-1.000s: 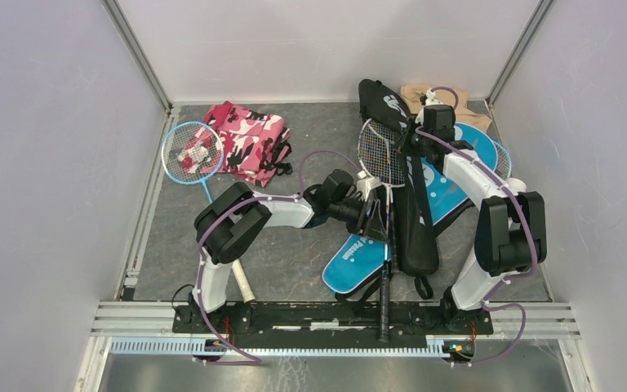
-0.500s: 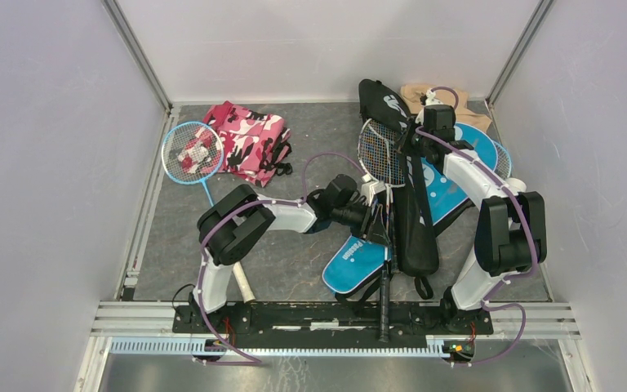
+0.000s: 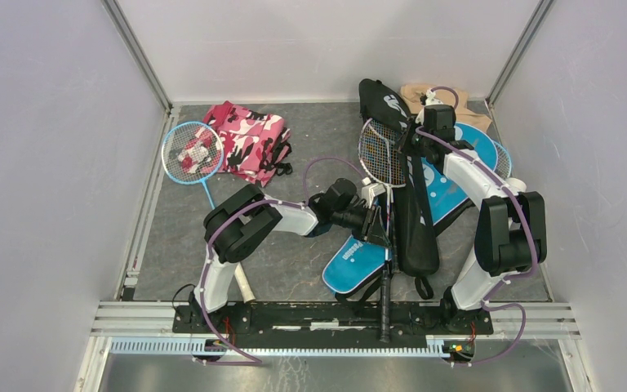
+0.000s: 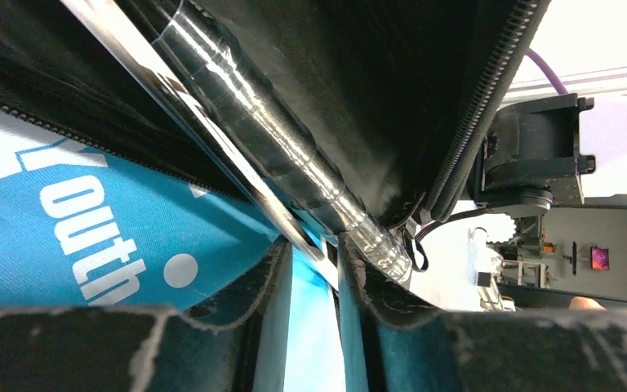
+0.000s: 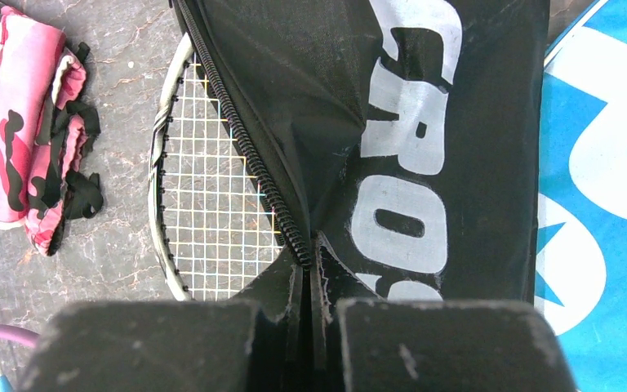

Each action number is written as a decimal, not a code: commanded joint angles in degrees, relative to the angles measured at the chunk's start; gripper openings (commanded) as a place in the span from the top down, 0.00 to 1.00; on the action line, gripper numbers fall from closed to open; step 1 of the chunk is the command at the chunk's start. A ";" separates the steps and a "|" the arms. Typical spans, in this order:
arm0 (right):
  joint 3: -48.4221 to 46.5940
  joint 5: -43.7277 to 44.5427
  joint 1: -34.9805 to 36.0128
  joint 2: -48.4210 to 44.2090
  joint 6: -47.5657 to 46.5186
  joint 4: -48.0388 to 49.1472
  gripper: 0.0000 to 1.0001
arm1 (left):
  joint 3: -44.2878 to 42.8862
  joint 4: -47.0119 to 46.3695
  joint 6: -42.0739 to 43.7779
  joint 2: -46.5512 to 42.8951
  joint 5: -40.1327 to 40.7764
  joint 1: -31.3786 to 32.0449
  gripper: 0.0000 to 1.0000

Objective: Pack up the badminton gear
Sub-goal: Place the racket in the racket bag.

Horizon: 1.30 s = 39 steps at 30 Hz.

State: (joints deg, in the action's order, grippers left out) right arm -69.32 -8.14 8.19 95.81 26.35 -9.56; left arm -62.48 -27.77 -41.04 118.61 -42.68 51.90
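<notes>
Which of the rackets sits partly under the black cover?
The white-framed racket, its strung head half tucked beneath the black CROSSWAY cover. The blue-framed racket lies uncovered near the left wall.

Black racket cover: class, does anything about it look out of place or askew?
Yes. The black CROSSWAY cover lies unzipped, and the racket pokes its strung head out sideways through the open zip instead of sitting inside. The right end effector pinches the zip edge.

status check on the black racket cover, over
Right fingers shut on zipper edge of black fabric racket cover. Left fingers astride shaft of white-framed racket, grip unclear. Racket head half out; blue fabric cover underneath.
</notes>
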 commanded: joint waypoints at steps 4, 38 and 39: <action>-0.82 -0.38 -0.42 -1.62 -0.41 3.02 1.00 | 0.08 -3.95 -2.70 0.03 -1.10 -0.02 0.79; 2.62 -2.58 -0.51 -2.93 0.91 4.29 1.00 | -13.34 0.00 -21.08 1.63 -2.45 -6.54 0.98; 2.77 -2.66 -0.51 -3.09 1.03 4.54 1.00 | -14.29 0.59 -20.92 2.30 -2.16 -6.77 0.98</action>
State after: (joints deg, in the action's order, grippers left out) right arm -66.87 -9.21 7.86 95.39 26.17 -7.77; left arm -71.99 -27.81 -60.80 119.00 -46.35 46.52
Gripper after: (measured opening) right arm 0.022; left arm 0.152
